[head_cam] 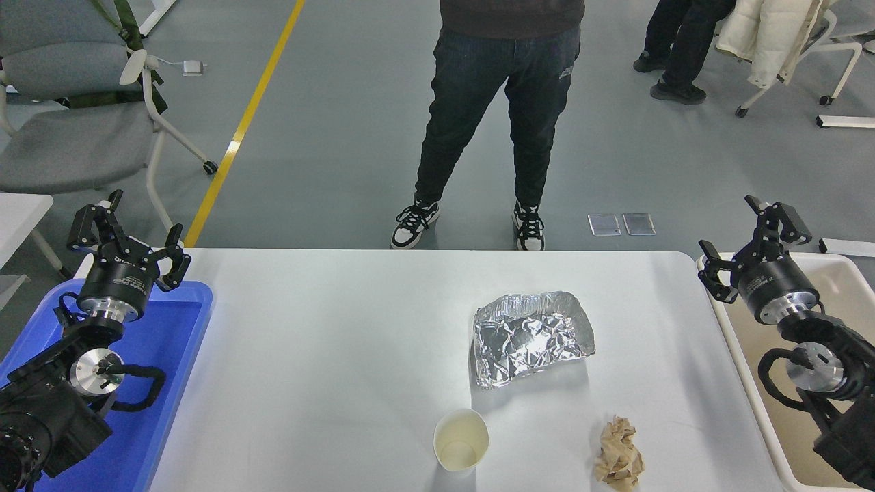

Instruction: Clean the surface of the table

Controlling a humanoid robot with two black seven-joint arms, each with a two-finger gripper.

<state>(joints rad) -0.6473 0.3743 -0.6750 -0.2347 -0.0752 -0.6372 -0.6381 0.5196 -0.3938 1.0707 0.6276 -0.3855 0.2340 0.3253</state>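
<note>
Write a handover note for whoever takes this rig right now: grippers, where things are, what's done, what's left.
Left gripper: open, empty, parked above the blue tray at the table's left end.
Right gripper: open, empty, above the beige tub at the right end.
On the table surface: a crumpled foil container right of centre, a paper cup standing at the near edge, a crumpled brown paper wad to the cup's right.
Done: nothing shows as cleared; no litter is visible in either bin.
Left: all three items to remove. A person stands at the far side.
</note>
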